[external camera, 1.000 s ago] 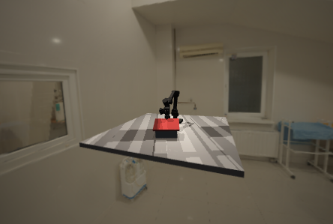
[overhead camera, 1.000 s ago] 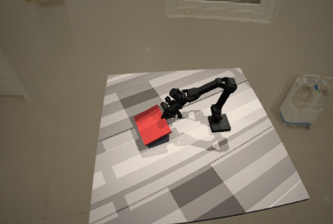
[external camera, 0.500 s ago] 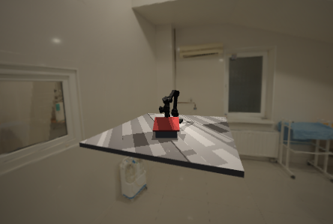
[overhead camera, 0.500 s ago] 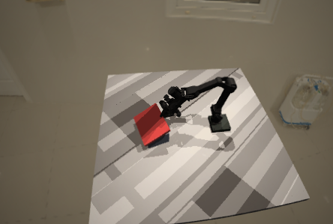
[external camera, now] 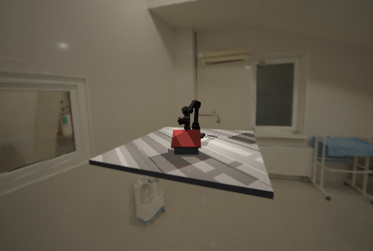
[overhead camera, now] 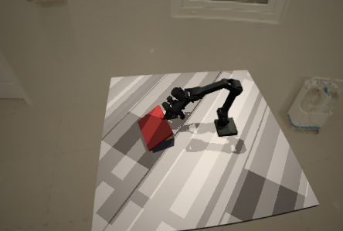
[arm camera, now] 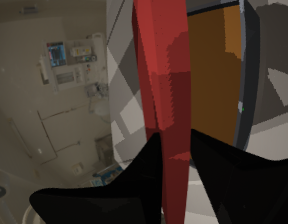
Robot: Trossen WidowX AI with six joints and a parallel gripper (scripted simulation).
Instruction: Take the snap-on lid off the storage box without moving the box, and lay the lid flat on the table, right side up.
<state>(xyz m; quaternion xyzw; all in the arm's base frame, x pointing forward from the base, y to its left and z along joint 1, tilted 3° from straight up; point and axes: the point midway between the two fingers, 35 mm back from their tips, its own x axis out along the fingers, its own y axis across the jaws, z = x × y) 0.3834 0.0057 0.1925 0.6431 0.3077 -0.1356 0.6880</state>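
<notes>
"What stood nearest to us?"

"The table (overhead camera: 205,195) (external camera: 224,174), with its patchwork of pale and dark bands. On it sat the dark storage box (overhead camera: 164,145) (external camera: 186,151) (arm camera: 252,65), the red lid (overhead camera: 155,128) (external camera: 186,138) (arm camera: 175,95) slanting above it."

"So was the lid off?"

"Not laid on the table, anyway. Its far side was tipped up, and the side towards us hung low by the box's front. I couldn't tell whether it touched the rim. Under the raised side, you could see an orange-brown surface (arm camera: 213,75) within the dark walls."

"And the pincer?"

"Just beyond, the black gripper (overhead camera: 166,116) (external camera: 187,128) (arm camera: 173,136) had the lid by its raised edge. Its fingers were only a little apart, one on either side of that red edge, closed on it."

"Behind that?"

"The black arm (overhead camera: 208,88) (external camera: 197,115) arched back to its square base (overhead camera: 232,131), well apart from the box."

"Farther off?"

"A trolley (external camera: 322,164) with a blue cover (external camera: 344,146) stood off to the side. On the far wall were a tall window (external camera: 275,94) and a long, yellowish air conditioner (external camera: 224,56)."
</notes>
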